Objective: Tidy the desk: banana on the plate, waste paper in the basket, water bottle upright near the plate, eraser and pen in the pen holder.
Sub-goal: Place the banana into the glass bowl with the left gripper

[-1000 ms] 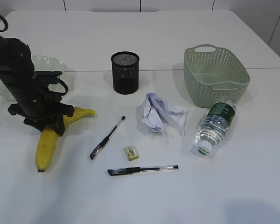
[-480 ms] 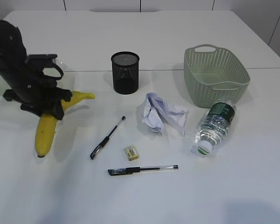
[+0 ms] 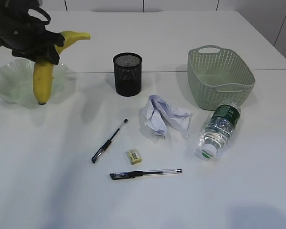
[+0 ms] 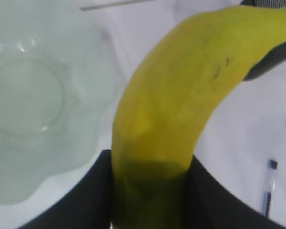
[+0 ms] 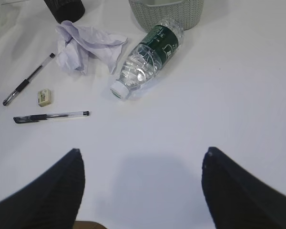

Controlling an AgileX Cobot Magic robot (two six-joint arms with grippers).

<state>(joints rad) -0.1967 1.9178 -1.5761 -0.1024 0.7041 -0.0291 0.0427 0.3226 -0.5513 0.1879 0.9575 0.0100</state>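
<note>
My left gripper is shut on the yellow banana and holds it in the air, its lower end hanging near the pale-green ruffled plate. On the desk lie the crumpled waste paper, the water bottle on its side, the eraser and two pens. The black pen holder and green basket stand behind. My right gripper hovers open over bare desk, holding nothing.
The basket is empty and sits just behind the lying bottle. A thin seam runs across the desk behind the pen holder. The right arm does not show in the exterior view.
The left gripper has lifted the banana off the desk and carried it back and to the left, toward the plate. The right gripper has stayed still.
</note>
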